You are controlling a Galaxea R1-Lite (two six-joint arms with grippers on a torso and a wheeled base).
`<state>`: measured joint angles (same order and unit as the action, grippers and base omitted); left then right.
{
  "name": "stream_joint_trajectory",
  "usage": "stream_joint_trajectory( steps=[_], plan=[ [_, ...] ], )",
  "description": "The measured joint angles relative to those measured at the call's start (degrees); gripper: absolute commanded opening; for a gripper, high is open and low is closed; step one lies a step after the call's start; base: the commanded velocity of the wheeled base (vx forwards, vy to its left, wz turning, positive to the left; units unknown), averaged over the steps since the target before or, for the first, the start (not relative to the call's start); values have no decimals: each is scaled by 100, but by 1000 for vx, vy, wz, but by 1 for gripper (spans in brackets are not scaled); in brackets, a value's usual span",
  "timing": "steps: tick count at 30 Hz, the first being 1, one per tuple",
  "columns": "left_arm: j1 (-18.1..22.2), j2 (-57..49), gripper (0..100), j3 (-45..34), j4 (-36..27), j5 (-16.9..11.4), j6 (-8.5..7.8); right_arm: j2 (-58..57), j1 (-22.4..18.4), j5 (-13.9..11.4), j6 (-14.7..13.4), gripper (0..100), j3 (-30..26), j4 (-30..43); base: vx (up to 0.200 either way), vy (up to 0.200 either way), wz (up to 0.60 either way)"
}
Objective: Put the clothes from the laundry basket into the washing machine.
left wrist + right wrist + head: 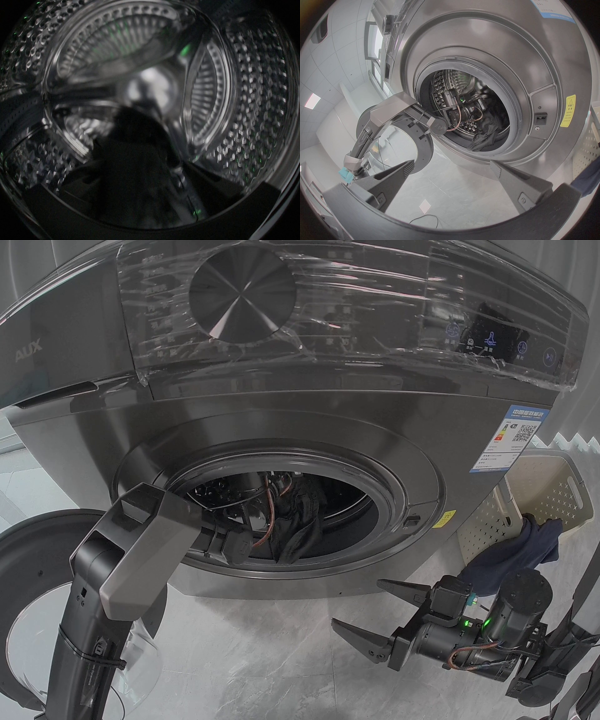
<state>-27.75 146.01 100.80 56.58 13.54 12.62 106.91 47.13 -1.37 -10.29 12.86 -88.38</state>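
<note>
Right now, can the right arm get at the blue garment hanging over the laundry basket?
Probably yes. The blue garment drapes over the rim of the laundry basket, uncovered, close beside the right arm. The right tool is open but points away toward the washing machine, so it must turn back.

Washer open; clothes split between drum and basket.
We note the grey washing machine (350, 421), door (25, 577) open at lower left; a black garment (300, 521) hangs in the drum mouth, centre; a navy garment (512, 552) drapes over the cream perforated laundry basket (556, 490), right.
</note>
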Motion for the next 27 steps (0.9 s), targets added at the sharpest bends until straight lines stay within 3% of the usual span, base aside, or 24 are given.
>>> stream_joint_trajectory(
  steps=[6, 7, 11, 16, 27],
  plan=[
    [-65, -297, 100, -1005, -378, -310, -22, 1, 0, 0, 2, 100, -5, 0, 0, 0, 0],
    [-78, -343, 0, -1158, -416, -372, -30, 1, 0, 0, 0, 100, -5, -2, 0, 0, 0],
    [-128, -417, 0, -1510, -471, -512, -85, 4, 6, 2, 0, 100, -2, -2, 0, 0, 0],
    [-133, -394, 0, -1313, -496, -512, -83, 1, 11, 0, 0, 100, -2, -2, 0, 0, 0],
    [-45, -282, 0, -323, -149, -216, 227, 6, 16, 4, -9, 100, 6, -9, 0, 0, 0]
  ],
)
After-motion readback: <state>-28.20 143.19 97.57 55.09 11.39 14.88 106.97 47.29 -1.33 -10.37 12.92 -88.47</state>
